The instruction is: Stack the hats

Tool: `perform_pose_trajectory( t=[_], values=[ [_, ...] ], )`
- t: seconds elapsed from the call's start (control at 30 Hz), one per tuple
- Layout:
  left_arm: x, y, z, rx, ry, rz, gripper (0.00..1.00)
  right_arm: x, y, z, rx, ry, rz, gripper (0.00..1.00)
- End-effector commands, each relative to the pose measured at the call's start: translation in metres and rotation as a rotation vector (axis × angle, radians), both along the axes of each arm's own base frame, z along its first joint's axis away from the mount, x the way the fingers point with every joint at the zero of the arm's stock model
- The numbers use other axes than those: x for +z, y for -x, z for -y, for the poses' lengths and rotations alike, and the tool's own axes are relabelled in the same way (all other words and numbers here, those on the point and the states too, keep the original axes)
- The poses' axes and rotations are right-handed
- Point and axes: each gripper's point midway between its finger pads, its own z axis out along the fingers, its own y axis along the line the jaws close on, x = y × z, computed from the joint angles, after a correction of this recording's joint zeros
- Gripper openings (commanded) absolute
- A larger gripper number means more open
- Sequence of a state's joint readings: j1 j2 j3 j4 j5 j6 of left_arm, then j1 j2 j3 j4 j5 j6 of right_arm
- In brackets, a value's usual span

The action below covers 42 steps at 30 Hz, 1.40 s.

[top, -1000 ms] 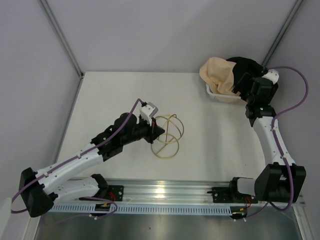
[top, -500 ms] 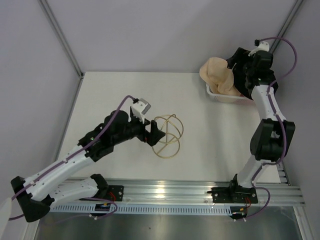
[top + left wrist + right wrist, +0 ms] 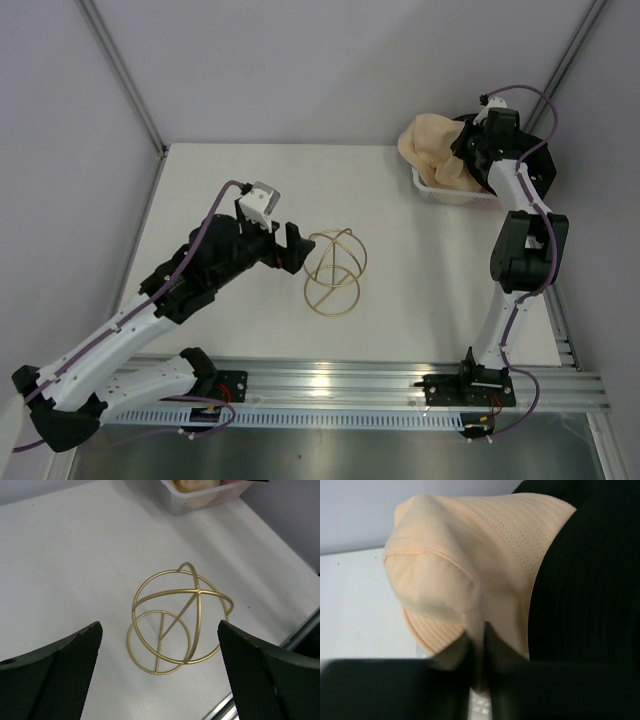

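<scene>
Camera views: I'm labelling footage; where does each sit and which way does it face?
Top external: above and behind the bases, looking down on the table; left arm and right arm show.
Left wrist: on the left arm, facing down at the wire stand between the fingers of the open left tool.
Right wrist: on the right arm, close on tan hat and black hat; the right tool pinches tan fabric.
Shared: top and left wrist show stand and basket.

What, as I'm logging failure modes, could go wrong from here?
The right gripper pinches the tan hat; the black hat lies against it, so lifting may drag that hat or the white basket along. The open left gripper points at the gold wire stand and could knock it.
</scene>
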<state>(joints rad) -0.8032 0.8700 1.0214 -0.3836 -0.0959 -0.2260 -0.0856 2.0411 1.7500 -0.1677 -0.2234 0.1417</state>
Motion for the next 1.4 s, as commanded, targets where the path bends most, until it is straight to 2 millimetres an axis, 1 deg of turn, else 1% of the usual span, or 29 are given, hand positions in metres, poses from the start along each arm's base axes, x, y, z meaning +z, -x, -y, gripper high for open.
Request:
perform_pose_trajectory(
  t=[0.0, 0.03, 0.07, 0.2, 0.23, 0.3, 0.33, 0.4, 0.43, 0.47, 0.5, 0.53, 0.57, 0.6, 0.67, 0.7, 0.73, 0.8, 0.87, 0.9, 1.0, 1.03, 1.1, 1.13, 1.17, 1.2, 1.27, 1.33, 1.37],
  values=[
    [-0.016, -0.015, -0.014, 0.102, -0.054, -0.025, 1.00, 0.051, -0.011, -0.004, 0.026, 0.032, 0.107, 0.01],
    [-0.013, -0.018, -0.017, 0.131, -0.043, -0.030, 0.99, 0.054, -0.008, -0.009, 0.043, 0.029, 0.096, 0.00],
    [-0.012, -0.024, -0.024, 0.173, -0.038, -0.032, 1.00, 0.069, -0.005, -0.017, 0.084, 0.021, 0.120, 0.00],
    [-0.001, -0.032, -0.029, 0.223, 0.022, -0.035, 0.99, 0.127, 0.019, -0.051, 0.174, -0.023, 0.188, 0.00],
    [-0.001, -0.032, -0.030, 0.226, 0.032, -0.034, 0.99, 0.149, 0.030, -0.060, 0.189, -0.077, 0.212, 0.00],
    [-0.001, -0.034, -0.029, 0.234, 0.051, -0.024, 0.99, 0.178, 0.048, -0.082, 0.276, -0.161, 0.238, 0.00],
    [0.002, -0.035, -0.030, 0.239, 0.061, -0.018, 0.99, 0.200, 0.063, -0.090, 0.311, -0.194, 0.266, 0.00],
    [0.010, -0.040, -0.036, 0.274, 0.078, -0.008, 1.00, 0.223, 0.086, -0.109, 0.386, -0.306, 0.263, 0.00],
    [0.020, -0.042, -0.038, 0.294, 0.107, 0.001, 0.99, 0.233, 0.099, -0.117, 0.429, -0.334, 0.268, 0.00],
    [0.021, -0.049, -0.044, 0.331, 0.113, -0.001, 1.00, 0.251, 0.122, -0.129, 0.498, -0.367, 0.277, 0.00],
    [0.034, -0.053, -0.049, 0.356, 0.140, 0.006, 0.99, 0.257, 0.135, -0.137, 0.526, -0.380, 0.269, 0.00],
    [0.034, -0.056, -0.050, 0.370, 0.158, -0.016, 0.99, 0.259, 0.149, -0.154, 0.569, -0.387, 0.258, 0.00],
    [0.031, -0.064, -0.055, 0.396, 0.164, -0.034, 0.99, 0.273, 0.169, -0.163, 0.600, -0.376, 0.282, 0.00],
    [0.037, -0.066, -0.056, 0.403, 0.192, -0.035, 1.00, 0.273, 0.187, -0.185, 0.656, -0.351, 0.273, 0.00],
    [0.049, -0.071, -0.056, 0.403, 0.262, -0.023, 1.00, 0.289, 0.218, -0.204, 0.703, -0.307, 0.309, 0.00],
    [0.051, -0.072, -0.056, 0.403, 0.287, -0.024, 1.00, 0.288, 0.236, -0.222, 0.752, -0.296, 0.298, 0.00],
    [0.056, -0.071, -0.055, 0.391, 0.303, -0.016, 0.99, 0.292, 0.247, -0.228, 0.764, -0.299, 0.301, 0.00],
    [0.074, -0.066, -0.060, 0.380, 0.340, 0.026, 0.99, 0.299, 0.271, -0.236, 0.797, -0.326, 0.295, 0.00],
    [0.085, -0.059, -0.062, 0.348, 0.354, 0.053, 1.00, 0.295, 0.292, -0.246, 0.859, -0.381, 0.242, 0.00],
    [0.092, -0.049, -0.069, 0.353, 0.368, 0.069, 1.00, 0.294, 0.302, -0.245, 0.861, -0.396, 0.222, 0.00],
    [0.090, -0.033, -0.090, 0.401, 0.378, 0.075, 0.99, 0.280, 0.315, -0.246, 0.828, -0.388, 0.173, 0.00],
    [0.093, -0.017, -0.100, 0.402, 0.404, 0.090, 0.99, 0.284, 0.326, -0.243, 0.823, -0.384, 0.189, 0.00],
    [0.086, -0.006, -0.113, 0.431, 0.424, 0.093, 1.00, 0.268, 0.336, -0.246, 0.831, -0.383, 0.143, 0.00],
    [0.092, 0.010, -0.123, 0.432, 0.454, 0.121, 0.99, 0.269, 0.345, -0.244, 0.836, -0.384, 0.146, 0.00],
    [0.093, 0.015, -0.128, 0.440, 0.468, 0.134, 0.99, 0.263, 0.347, -0.244, 0.829, -0.384, 0.134, 0.00],
    [0.087, 0.017, -0.132, 0.460, 0.471, 0.133, 0.99, 0.247, 0.350, -0.250, 0.834, -0.390, 0.093, 0.00],
    [0.090, 0.025, -0.139, 0.463, 0.487, 0.156, 0.99, 0.236, 0.355, -0.253, 0.840, -0.397, 0.070, 0.00],
    [0.086, 0.023, -0.138, 0.467, 0.473, 0.147, 1.00, 0.217, 0.356, -0.258, 0.834, -0.394, 0.017, 0.00],
    [0.078, 0.018, -0.134, 0.465, 0.446, 0.120, 1.00, 0.210, 0.355, -0.259, 0.828, -0.385, -0.004, 0.00]
  ],
)
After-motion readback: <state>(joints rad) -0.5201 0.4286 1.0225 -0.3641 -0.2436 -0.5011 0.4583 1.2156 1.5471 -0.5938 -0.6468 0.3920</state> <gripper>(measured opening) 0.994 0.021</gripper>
